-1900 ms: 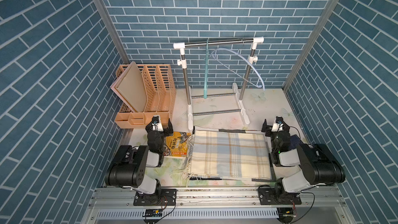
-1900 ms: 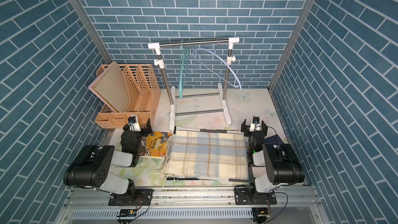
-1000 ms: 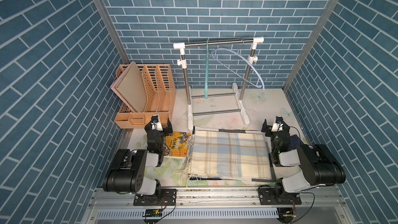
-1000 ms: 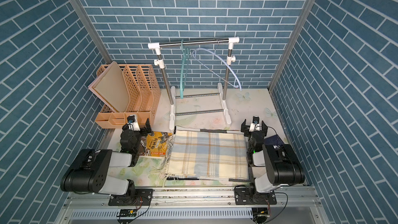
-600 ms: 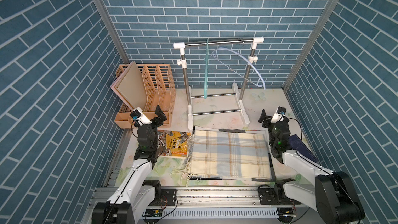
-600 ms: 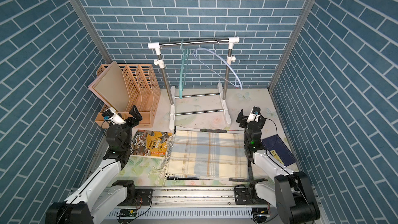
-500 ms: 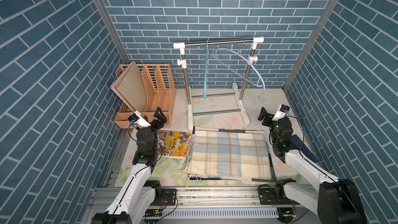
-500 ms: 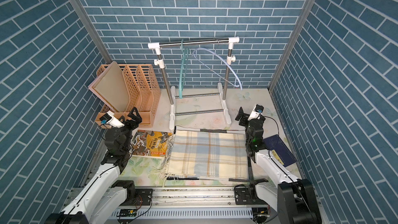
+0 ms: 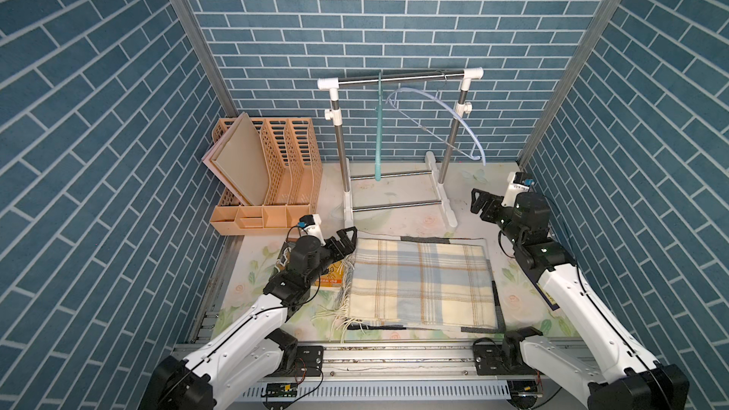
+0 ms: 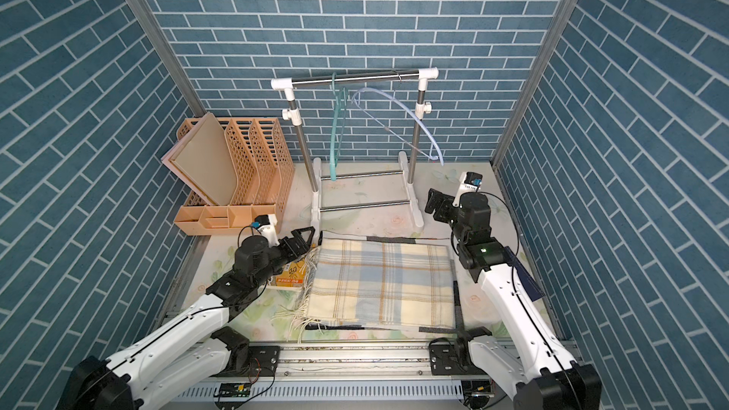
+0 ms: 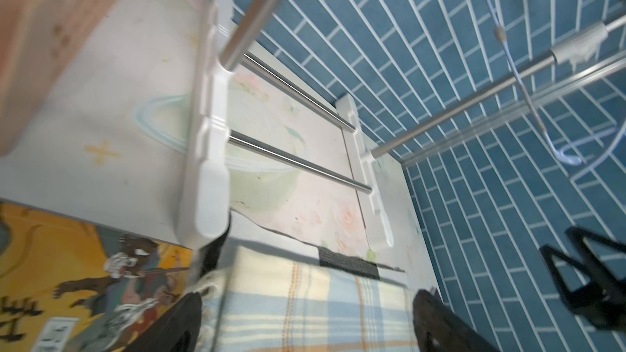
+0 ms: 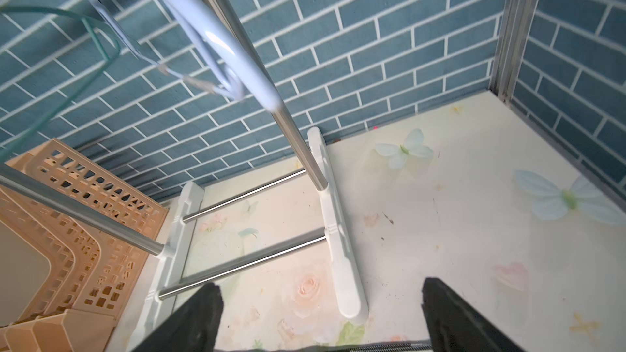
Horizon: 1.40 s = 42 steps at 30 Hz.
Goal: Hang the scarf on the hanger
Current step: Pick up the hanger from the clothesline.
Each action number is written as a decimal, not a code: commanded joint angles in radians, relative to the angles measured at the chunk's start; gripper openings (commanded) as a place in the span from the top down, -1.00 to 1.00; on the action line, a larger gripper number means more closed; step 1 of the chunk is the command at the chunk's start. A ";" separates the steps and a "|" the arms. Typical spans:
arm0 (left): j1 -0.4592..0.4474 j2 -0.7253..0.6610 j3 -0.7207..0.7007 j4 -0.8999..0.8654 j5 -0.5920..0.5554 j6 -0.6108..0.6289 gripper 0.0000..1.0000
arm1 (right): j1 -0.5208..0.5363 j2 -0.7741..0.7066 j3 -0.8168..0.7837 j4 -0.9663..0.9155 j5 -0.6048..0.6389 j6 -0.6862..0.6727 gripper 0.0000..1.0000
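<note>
Left gripper (image 9: pixel 349 240) is wide open and holds nothing, right by the far left corner of the scarf (image 9: pixel 422 282). Right gripper (image 9: pixel 476 202) is open too and empty, near the rack's (image 9: pixel 410 76) right foot. The checked scarf lies flat on the counter (image 9: pixel 509 297). A pale blue hanger (image 9: pixel 414 90) hangs on the rack. The orange file holder (image 9: pixel 292 163) at far left holds tan boards (image 9: pixel 240 163). The yellow book (image 9: pixel 331 270) has writing too small to read.

One plaid scarf (image 9: pixel 418 282); one teal hanger (image 9: pixel 378 132), one pale blue hanger (image 9: pixel 438 98); one clothes rack (image 9: pixel 398 77); one file organizer (image 9: pixel 292 163); one book (image 9: pixel 329 274).
</note>
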 commanded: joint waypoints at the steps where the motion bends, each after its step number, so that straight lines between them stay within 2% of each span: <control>1: -0.053 0.046 0.020 0.016 0.000 0.056 -0.99 | 0.028 0.068 0.177 -0.231 0.084 -0.120 -0.86; 5: -0.095 0.123 0.032 0.086 0.046 0.088 -0.99 | 0.045 0.204 0.415 -0.311 0.104 -0.198 -0.80; 10: -0.130 0.213 0.033 0.151 0.076 0.118 -0.99 | 0.048 0.351 0.634 -0.298 0.083 -0.301 -0.74; 17: -0.171 0.305 0.008 0.255 0.121 0.121 -0.99 | 0.049 0.538 0.876 -0.259 -0.054 -0.454 -0.71; 21: -0.198 0.350 0.010 0.301 0.137 0.133 -0.99 | 0.048 0.687 1.076 -0.327 -0.129 -0.507 -0.71; 30: -0.223 0.416 0.022 0.334 0.147 0.182 -0.99 | 0.047 0.845 1.243 -0.302 -0.163 -0.498 -0.68; 32: -0.225 0.429 0.021 0.344 0.151 0.183 -0.99 | 0.048 0.865 1.258 -0.302 -0.209 -0.493 -0.64; 37: -0.226 0.455 0.027 0.355 0.159 0.183 -0.99 | 0.048 0.882 1.256 -0.307 -0.229 -0.492 -0.49; 42: -0.230 0.463 0.025 0.360 0.155 0.181 -0.99 | 0.048 0.880 1.248 -0.303 -0.255 -0.488 -0.22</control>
